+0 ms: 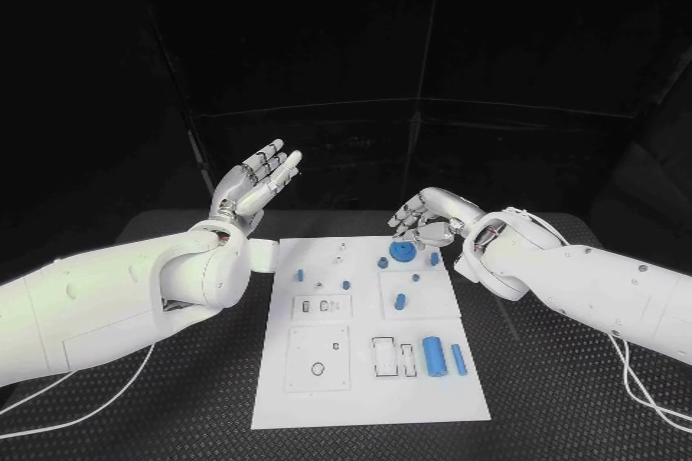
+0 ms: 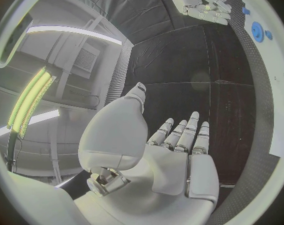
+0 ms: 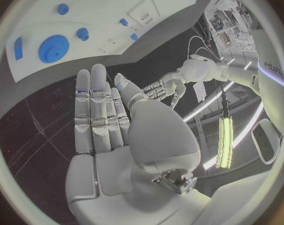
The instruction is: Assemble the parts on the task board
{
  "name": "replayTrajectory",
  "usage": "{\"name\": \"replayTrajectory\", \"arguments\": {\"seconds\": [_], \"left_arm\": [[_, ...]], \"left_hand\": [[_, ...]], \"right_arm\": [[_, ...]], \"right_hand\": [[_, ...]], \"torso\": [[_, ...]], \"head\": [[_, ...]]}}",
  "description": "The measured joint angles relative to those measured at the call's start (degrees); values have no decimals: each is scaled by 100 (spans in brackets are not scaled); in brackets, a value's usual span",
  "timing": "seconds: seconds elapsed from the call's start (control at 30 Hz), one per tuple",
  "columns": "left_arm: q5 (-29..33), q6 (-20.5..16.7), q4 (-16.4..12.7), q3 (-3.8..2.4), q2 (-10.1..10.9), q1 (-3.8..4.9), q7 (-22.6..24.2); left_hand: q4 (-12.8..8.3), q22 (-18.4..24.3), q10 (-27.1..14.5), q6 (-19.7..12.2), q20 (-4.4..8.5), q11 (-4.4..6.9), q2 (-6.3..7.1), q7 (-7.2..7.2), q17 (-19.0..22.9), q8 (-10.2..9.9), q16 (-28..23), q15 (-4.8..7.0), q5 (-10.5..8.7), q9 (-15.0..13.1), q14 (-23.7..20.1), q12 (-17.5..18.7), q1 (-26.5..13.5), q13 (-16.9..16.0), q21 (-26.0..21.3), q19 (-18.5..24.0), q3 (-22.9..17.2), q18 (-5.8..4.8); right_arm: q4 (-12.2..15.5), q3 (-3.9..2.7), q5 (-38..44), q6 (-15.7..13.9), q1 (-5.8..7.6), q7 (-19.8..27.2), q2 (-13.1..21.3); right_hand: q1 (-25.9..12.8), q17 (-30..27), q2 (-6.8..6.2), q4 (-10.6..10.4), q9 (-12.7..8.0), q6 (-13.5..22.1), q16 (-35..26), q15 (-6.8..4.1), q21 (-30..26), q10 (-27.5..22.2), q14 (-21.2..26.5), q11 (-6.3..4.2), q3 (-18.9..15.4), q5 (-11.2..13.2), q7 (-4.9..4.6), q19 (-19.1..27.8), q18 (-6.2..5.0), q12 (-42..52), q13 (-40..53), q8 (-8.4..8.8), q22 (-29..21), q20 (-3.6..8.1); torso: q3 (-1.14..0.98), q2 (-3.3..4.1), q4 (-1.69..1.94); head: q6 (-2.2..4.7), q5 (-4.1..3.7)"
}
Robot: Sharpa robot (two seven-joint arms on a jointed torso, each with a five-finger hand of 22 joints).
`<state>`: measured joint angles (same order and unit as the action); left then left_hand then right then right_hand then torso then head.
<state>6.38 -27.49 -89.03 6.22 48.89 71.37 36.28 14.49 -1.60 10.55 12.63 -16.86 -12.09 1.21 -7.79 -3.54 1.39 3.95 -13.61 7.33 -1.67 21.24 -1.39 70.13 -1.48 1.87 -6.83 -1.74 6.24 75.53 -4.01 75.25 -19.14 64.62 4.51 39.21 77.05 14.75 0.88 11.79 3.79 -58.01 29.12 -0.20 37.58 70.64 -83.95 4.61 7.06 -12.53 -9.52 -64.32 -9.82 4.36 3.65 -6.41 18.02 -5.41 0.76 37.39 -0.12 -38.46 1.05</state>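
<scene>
The white task board (image 1: 372, 381) lies flat in the middle of the black tabletop (image 1: 555, 381). The left hand (image 1: 257, 184) is raised off the tabletop beside the board's far left corner, its fingers (image 2: 193, 131) extended and apart, holding nothing. The right hand (image 1: 428, 218) hovers over the board's far right corner, just above a blue gear (image 1: 402, 250); its fingers (image 3: 99, 110) are partly curled and held side by side, empty, clear of the gear. Near the gear lie several small blue parts (image 1: 415, 277). A small blue peg (image 1: 300, 275) sits toward the board's left side. Two blue cylinders (image 1: 434, 356), one thick and one thin, lie side by side at the board's near right, next to rectangular recesses (image 1: 384, 355).
</scene>
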Motion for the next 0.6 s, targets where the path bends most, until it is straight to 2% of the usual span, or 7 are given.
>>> {"name": "replayTrajectory", "arguments": {"seconds": [0.1,0.17,0.3,0.37,0.47,0.6], "left_arm": [[1,13,-146,0,95,0,-4],[2,17,-188,0,120,0,-6],[4,24,-315,0,174,3,-13],[4,30,-372,0,186,5,-17],[4,37,-434,0,196,5,-24],[5,47,-486,0,201,5,-31]], "left_hand": [[-5,0,20,0,0,-20,0,0,0,0,0,0,0,0,0,0,0,-1,0,0,5,0],[-5,0,20,0,0,-20,0,0,0,0,0,0,0,0,0,0,0,-1,0,0,5,0],[-5,0,20,20,0,-20,0,-20,-6,0,13,-10,0,0,32,0,0,-1,0,0,5,1],[-5,0,20,20,0,-20,0,-20,-6,0,27,-1,0,0,41,0,0,-1,0,0,5,0],[-5,1,20,20,0,-20,0,-20,-13,0,27,-21,0,1,61,0,0,0,0,0,5,0],[-21,-4,20,60,0,-20,0,-19,-13,23,26,-21,0,-6,61,0,0,0,0,0,-11,0]], "right_arm": [[50,0,553,149,29,-257,-29],[66,0,757,218,37,-352,-45],[101,0,1298,429,48,-608,-86],[112,0,1528,529,54,-714,-105],[123,0,1791,657,58,-837,-133],[127,0,2027,789,61,-949,-180]], "right_hand": [[-141,340,-56,-33,0,-46,554,0,265,11,0,-11,70,52,8,-79,0,-61,0,50,152,21],[-210,639,-99,-56,0,-47,898,0,375,-20,0,14,101,52,10,-81,0,-61,0,87,216,20],[-304,2202,-193,-121,0,-47,2336,0,706,-232,0,42,275,52,10,-103,0,-61,7,186,411,-2],[-351,2754,-241,-157,0,-47,2808,0,829,-285,1,51,321,69,10,-103,0,-61,7,203,483,-2],[-366,3389,-256,-206,1,-47,3353,0,1004,-325,1,71,401,85,10,-103,0,-61,13,227,589,-2],[-354,3826,-321,-250,1,-47,3733,0,1165,-393,1,81,473,85,10,-70,0,-61,13,227,684,-35]], "torso": [[11,101,16],[16,137,23],[25,225,29],[31,263,29],[38,315,29],[43,359,28]], "head": [[8,-20],[8,-23],[5,-25],[9,-36],[16,-43],[17,-38]]}}
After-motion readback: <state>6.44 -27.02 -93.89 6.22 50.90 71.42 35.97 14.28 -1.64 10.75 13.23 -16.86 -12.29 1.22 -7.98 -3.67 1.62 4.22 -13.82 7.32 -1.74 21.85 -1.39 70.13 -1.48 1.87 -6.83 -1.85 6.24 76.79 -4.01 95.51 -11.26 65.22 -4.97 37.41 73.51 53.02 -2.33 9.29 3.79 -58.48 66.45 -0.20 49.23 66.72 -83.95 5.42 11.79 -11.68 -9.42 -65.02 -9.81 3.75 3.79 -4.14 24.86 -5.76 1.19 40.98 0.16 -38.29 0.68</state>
